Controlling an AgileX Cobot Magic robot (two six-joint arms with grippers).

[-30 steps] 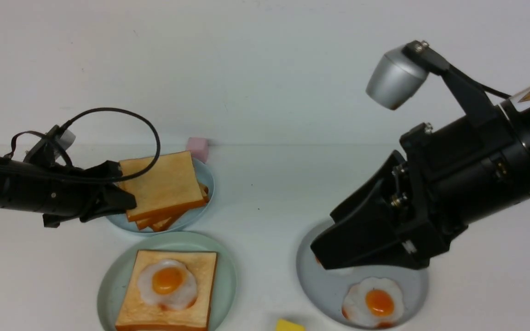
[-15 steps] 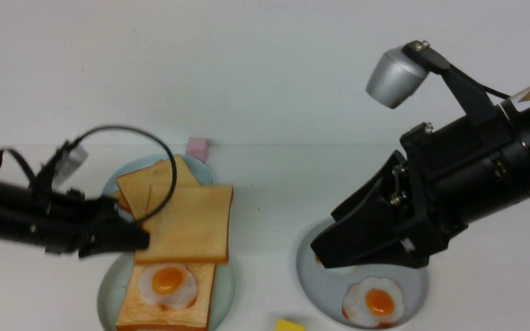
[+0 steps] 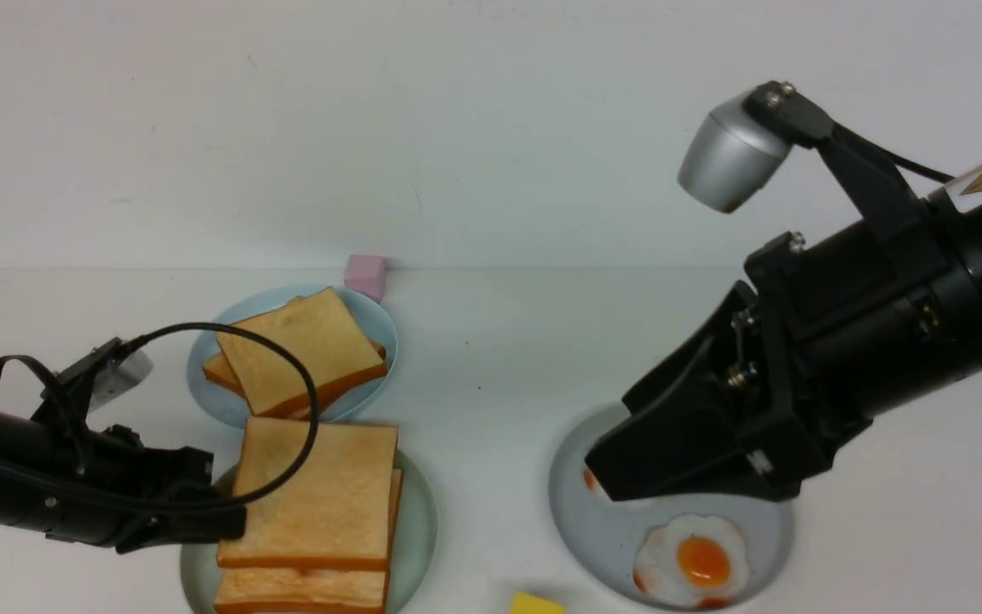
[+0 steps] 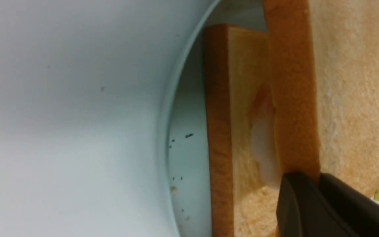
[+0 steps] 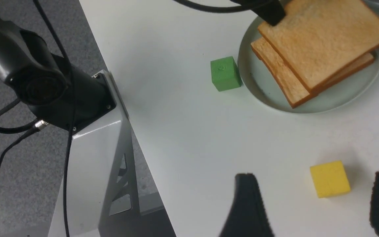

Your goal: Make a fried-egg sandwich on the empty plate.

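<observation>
On the mint-green empty plate (image 3: pixel 419 524) lies a toast slice (image 3: pixel 303 588) with a fried egg on it. A second toast slice (image 3: pixel 320 490) covers the egg, and my left gripper (image 3: pixel 231 520) is shut on that slice's left edge. In the left wrist view the black fingers (image 4: pixel 308 197) pinch the upper slice (image 4: pixel 344 98). A sliver of egg white (image 4: pixel 263 151) shows between it and the lower slice (image 4: pixel 220 131). My right gripper (image 3: pixel 619 477) hangs open and holds nothing, above the blue-grey plate (image 3: pixel 576 520).
A pale-blue plate (image 3: pixel 201 375) behind holds a loose pile of toast (image 3: pixel 303 350). A second fried egg (image 3: pixel 691 563) lies on the blue-grey plate. A pink cube (image 3: pixel 365 275), a yellow cube (image 5: pixel 330 178) and a green cube (image 5: pixel 225 73) stand about. The table edge (image 5: pixel 117 82) runs by the robot base.
My left gripper has carried a toast slice from the pile on the pale-blue plate forward and down onto the egg, which is now covered. The right arm has barely shifted.
</observation>
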